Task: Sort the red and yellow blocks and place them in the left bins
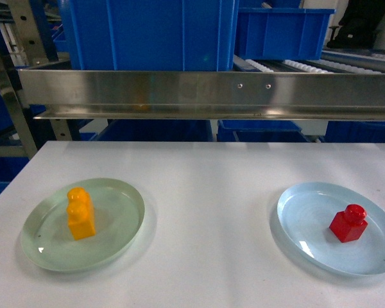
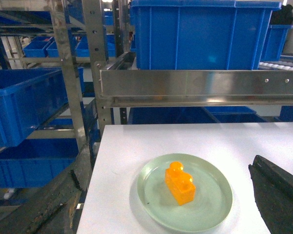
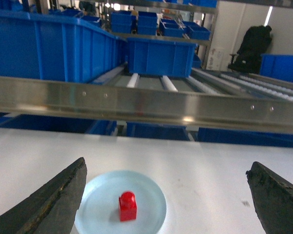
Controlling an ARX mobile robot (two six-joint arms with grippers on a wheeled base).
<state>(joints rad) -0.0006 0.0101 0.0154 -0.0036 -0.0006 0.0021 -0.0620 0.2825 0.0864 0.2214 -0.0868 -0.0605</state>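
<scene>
The orange-yellow block (image 1: pixel 81 213) with two studs stands on a pale green plate (image 1: pixel 119 212) at the table's left. A squat red block (image 1: pixel 348 223) sits on a pale blue plate (image 1: pixel 308 212) at the right. Neither gripper shows in the head view. My left gripper (image 2: pixel 166 168) is open and hangs above and short of the yellow block (image 2: pixel 179 182), touching nothing. Open too, my right gripper (image 3: pixel 167 165) has the red block (image 3: pixel 127 206) ahead, near its left finger. A large blue bin (image 1: pixel 147 32) stands behind the steel rail at the left.
A steel rail (image 1: pixel 205 93) runs across behind the white table. A smaller blue crate (image 1: pixel 282 32) sits on the roller conveyor (image 3: pixel 151 80). Left of the table's edge are metal shelving posts (image 2: pixel 68 73) and more blue crates (image 2: pixel 24 102).
</scene>
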